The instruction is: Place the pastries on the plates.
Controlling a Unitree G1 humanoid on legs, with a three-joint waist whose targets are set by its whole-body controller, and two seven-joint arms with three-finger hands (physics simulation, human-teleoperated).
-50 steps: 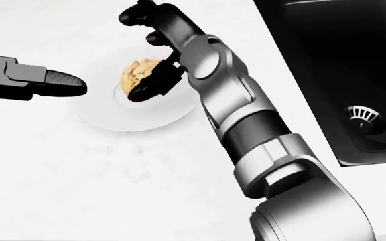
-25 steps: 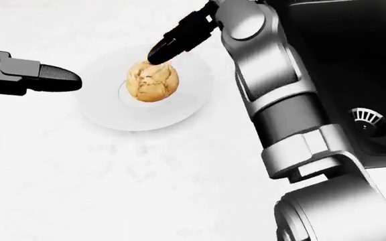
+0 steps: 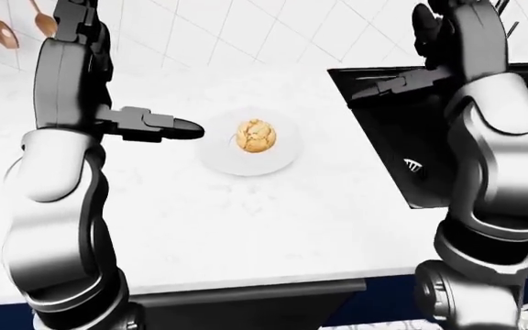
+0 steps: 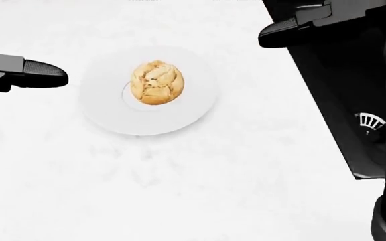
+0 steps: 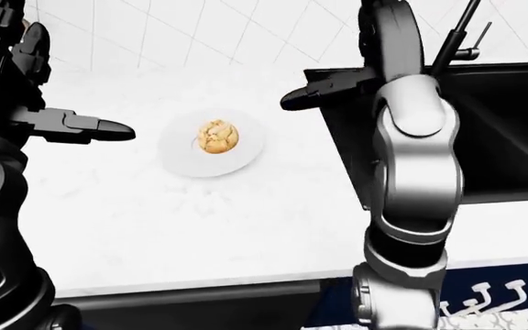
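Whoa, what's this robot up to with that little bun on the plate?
It is putting pastries on plates. One pastry sits in the middle of a white plate on the counter, next to a black sink. Neither hand touches it: the left hand hovers at the plate's left, and the right hand is raised by the sink's edge, holding nothing.

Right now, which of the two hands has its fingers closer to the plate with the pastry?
The left hand: its dark fingers point at the round white plate from just off its left rim. The right hand is over the black sink's edge, farther off.
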